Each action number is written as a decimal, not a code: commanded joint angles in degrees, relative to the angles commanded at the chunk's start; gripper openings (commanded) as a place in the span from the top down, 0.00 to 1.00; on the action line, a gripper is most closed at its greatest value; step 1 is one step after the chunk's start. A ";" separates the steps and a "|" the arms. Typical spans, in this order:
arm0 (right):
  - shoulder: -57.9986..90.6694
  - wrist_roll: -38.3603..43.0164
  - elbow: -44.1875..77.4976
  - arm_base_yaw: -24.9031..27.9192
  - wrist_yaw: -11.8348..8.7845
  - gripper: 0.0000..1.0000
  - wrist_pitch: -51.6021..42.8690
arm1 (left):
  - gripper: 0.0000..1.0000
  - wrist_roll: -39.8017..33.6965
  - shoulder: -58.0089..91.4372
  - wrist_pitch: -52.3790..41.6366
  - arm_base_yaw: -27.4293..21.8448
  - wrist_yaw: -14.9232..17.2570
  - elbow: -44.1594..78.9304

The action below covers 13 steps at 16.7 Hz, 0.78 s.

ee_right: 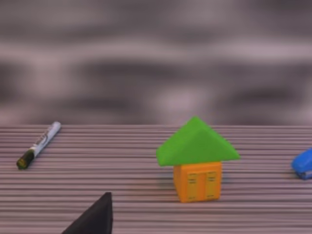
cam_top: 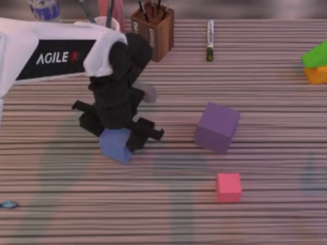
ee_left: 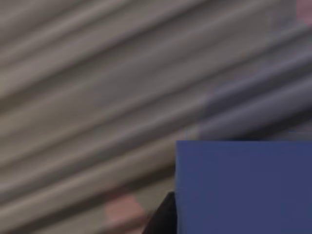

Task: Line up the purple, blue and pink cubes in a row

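Left hand (cam_top: 121,139) pinching matte blue cube (cam_top: 115,145), striped table (cam_top: 265,214); purple cube (cam_top: 217,127), pink cube (cam_top: 228,187)

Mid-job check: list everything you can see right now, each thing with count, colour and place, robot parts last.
purple cube: 1, dull purple, table centre-right.
blue cube: 1, periwinkle blue, left of centre, in the left gripper.
pink cube: 1, pink-red, nearer the front than the purple cube.
green block: 1, bright green, on the orange block at the right edge.
orange block: 1, orange, under the green one.
marker: 1, white and dark, at the back.
pen holder: 1, brown, back, holding pens.
left gripper: 1, black, shut on the blue cube.
right gripper: 1, black, just its tip in view at the bottom of the right wrist picture.
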 joint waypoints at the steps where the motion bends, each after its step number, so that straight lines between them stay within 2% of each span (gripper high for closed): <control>1: 0.00 0.00 0.00 0.00 0.00 0.00 0.00 | 1.00 0.02 -0.61 -1.85 0.09 0.05 1.21; 6: 0.00 0.00 0.00 0.00 0.00 0.00 0.00 | 1.00 -0.30 -4.03 -11.19 1.08 -0.24 6.94; 13: 0.00 0.00 0.00 0.00 0.00 0.00 0.00 | 1.00 -2.28 -3.92 -11.70 -0.38 -0.24 7.62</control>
